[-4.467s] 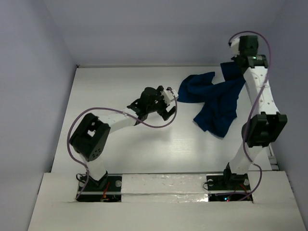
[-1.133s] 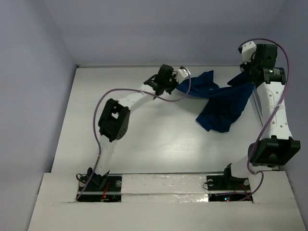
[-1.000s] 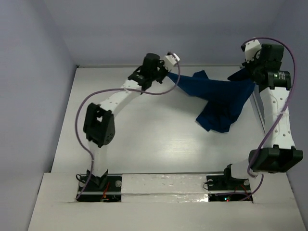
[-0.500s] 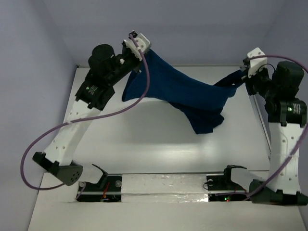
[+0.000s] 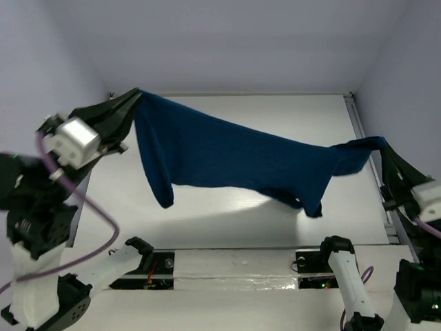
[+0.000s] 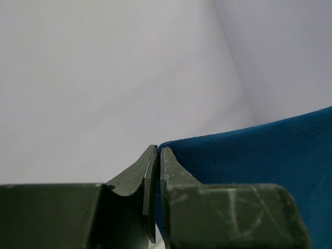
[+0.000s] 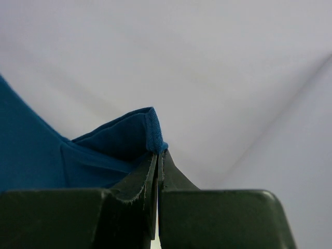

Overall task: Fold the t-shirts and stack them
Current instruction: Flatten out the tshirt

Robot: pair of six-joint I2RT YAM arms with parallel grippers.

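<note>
Navy cloth spans the whole scene: we see the t-shirt (image 5: 234,155) stretched out in the air above the table (image 5: 275,112), lifted clear of it as far as we can tell. Our left gripper (image 5: 136,94) pinches one end high over the table's far-left corner. In the left wrist view its two dark pads (image 6: 136,174) are pressed together with the blue fabric caught between them. Our right gripper (image 5: 381,142) is clamped on the opposite end, over the table's right edge, with a folded hem bunched right at its fingertips (the right wrist view shows this plainly). Between the two grips the shirt sags in a shallow curve across the table's middle. One part hangs down as a narrow flap over the table's left half. Another part droops lower over the table's near-right area. A soft shadow (image 5: 207,215) lies on the table beneath the cloth.
</note>
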